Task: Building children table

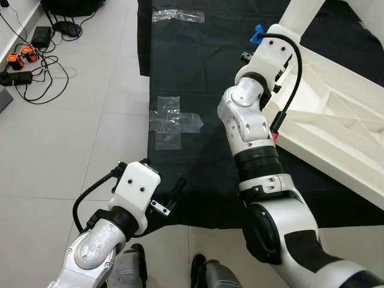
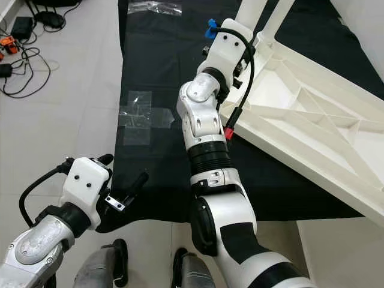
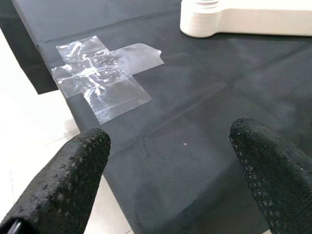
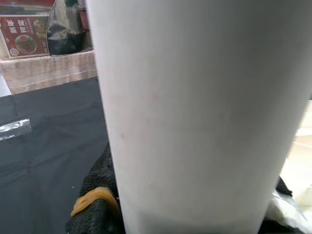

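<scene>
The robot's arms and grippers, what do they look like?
Silver jointed arms with black ribbed bands, white box-shaped wrist housings and a looping black cable on each. The left gripper has black fingers with dotted pads. The right gripper carries a blue tab.

- A white moulded plastic tabletop [image 2: 312, 114] with a ribbed underside is seen at the right of the frame.
- A white round table leg [image 4: 200, 112] is seen at close range.
- A black fabric mat [image 1: 180, 78] is spread over a raised work table.
- Clear glossy tape strips [image 3: 100, 75] are seen on the mat.
- Orange-and-black small devices [image 1: 21, 57] and black cables [image 1: 45, 75] are seen at the upper left.
</scene>
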You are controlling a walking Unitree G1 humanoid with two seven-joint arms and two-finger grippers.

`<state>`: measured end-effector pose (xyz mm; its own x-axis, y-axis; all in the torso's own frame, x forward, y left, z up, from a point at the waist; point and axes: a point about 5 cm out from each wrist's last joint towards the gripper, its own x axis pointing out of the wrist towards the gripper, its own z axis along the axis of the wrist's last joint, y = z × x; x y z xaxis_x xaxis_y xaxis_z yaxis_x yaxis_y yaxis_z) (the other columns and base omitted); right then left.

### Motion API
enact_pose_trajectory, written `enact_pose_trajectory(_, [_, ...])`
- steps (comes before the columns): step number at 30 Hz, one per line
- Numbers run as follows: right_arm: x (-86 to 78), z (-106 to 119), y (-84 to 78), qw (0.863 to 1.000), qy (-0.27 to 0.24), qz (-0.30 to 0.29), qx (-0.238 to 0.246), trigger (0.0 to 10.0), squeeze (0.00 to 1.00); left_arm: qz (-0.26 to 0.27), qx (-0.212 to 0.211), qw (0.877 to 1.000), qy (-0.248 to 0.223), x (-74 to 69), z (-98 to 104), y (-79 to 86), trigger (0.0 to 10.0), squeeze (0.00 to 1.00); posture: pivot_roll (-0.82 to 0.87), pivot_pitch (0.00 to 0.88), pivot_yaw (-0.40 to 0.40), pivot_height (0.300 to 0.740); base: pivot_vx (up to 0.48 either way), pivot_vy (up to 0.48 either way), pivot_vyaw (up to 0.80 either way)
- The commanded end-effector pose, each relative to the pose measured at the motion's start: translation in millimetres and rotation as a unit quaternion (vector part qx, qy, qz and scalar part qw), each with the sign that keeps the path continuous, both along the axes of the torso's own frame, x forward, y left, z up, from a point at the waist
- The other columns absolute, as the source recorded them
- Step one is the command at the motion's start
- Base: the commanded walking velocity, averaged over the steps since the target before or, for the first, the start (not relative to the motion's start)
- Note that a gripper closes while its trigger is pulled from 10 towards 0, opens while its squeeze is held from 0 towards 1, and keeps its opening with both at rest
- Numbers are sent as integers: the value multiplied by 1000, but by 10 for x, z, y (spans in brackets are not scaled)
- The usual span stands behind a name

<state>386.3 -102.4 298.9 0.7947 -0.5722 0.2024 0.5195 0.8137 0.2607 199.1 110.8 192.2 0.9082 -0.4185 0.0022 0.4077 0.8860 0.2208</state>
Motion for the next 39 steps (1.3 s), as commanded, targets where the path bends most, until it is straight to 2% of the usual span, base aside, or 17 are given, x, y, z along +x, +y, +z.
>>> enact_pose_trajectory(1, [24,-370,-21,997,78,-3,12,10000,0,-10,4,1000,13,-23,-52,-31,10000,0,102,269,-122,740,0,0,0])
enact_pose_trajectory(7, [60,-423,4,995,96,8,9,10000,0,-19,-1,1000,14,-27,-51,-59,10000,0,102,269,-122,740,0,0,0])
enact_pose_trajectory(17, [73,-430,3,995,97,16,14,10000,0,-20,-2,1000,13,-31,-45,-66,10000,0,100,271,-121,740,0,0,0])
enact_pose_trajectory(18, [75,-424,0,995,95,16,14,10000,149,-20,-2,1000,13,-33,-47,-64,10000,0,100,271,-121,740,0,0,0])
enact_pose_trajectory(19, [75,-418,-2,995,93,16,14,10000,710,-19,-1,1000,14,-35,-50,-63,10000,0,100,271,-121,740,0,0,0])
enact_pose_trajectory(20, [75,-418,-2,995,93,16,14,10000,710,-19,-1,1000,14,-35,-50,-63,10000,0,100,271,-121,740,0,0,0])
enact_pose_trajectory(22, [76,-411,-2,996,91,17,14,10000,949,-19,-1,1000,14,-37,-52,-62,10000,0,100,272,-122,740,0,0,0])
enact_pose_trajectory(23, [80,-406,3,996,89,21,12,10000,949,-18,-1,1000,14,-38,-52,-62,10000,0,100,272,-122,740,0,0,0])
enact_pose_trajectory(24, [81,-397,11,996,85,25,16,10000,0,-18,-1,1000,14,-40,-52,-62,10000,0,100,273,-120,740,0,0,0])
enact_pose_trajectory(39, [42,-364,39,997,63,36,19,10000,0,-17,-1,1000,15,-43,-59,-56,10000,0,100,274,-120,740,0,0,0])
